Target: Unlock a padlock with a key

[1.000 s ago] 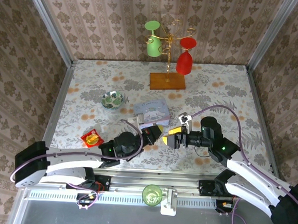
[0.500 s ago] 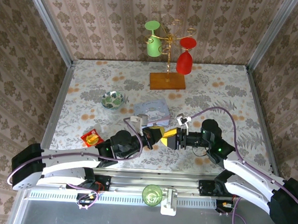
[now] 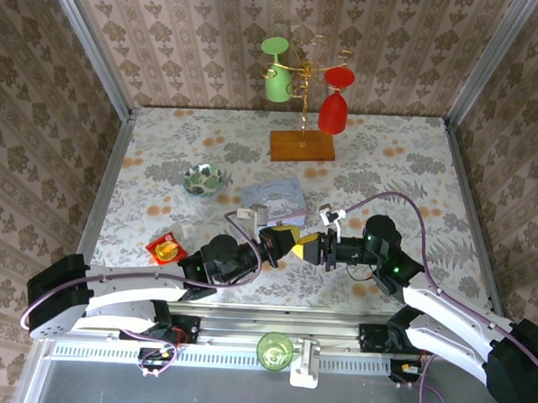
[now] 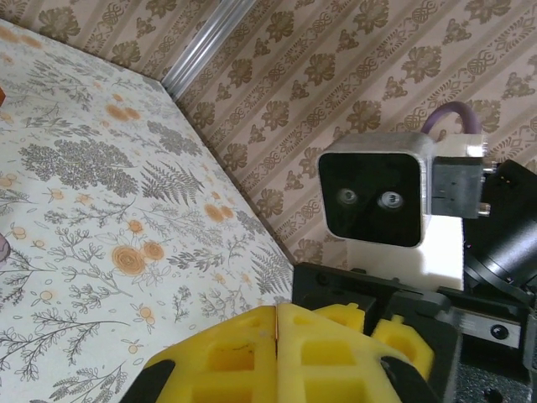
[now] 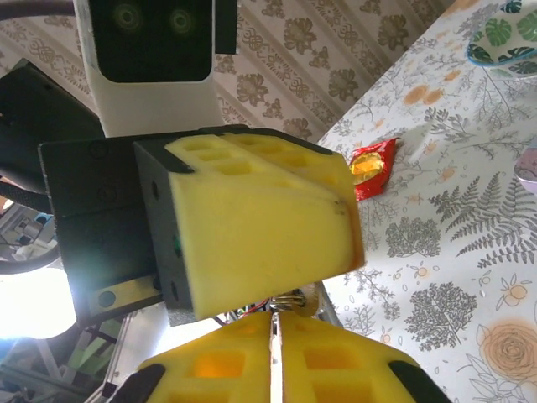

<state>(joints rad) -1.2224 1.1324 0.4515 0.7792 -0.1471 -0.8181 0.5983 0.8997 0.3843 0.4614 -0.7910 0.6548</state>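
- Damask-papered walls box in a floral-print surface [image 3: 388, 172], with a pale blue tin box [image 3: 278, 196] lying just beyond the spot where the two arms meet.
- Above that surface the left end effector [image 3: 281, 241] has its yellow foam pads pressed flush together. It points tip to tip at the right end effector [image 3: 305, 249], whose pads are likewise closed to a hairline seam.
- As for the tiny brass-yellow padlock, I cannot pick it out with certainty. In the right wrist view a small glint of metal [image 5: 289, 300] sits in the gap between the two sets of pads (too small to call lock, shackle or key).
- By my judgement the step in hand is mating key and keyhole in mid-air.
- The next move would call for fine alignment on one axis and a gentle push. Then comes a twist while the other side holds firm.
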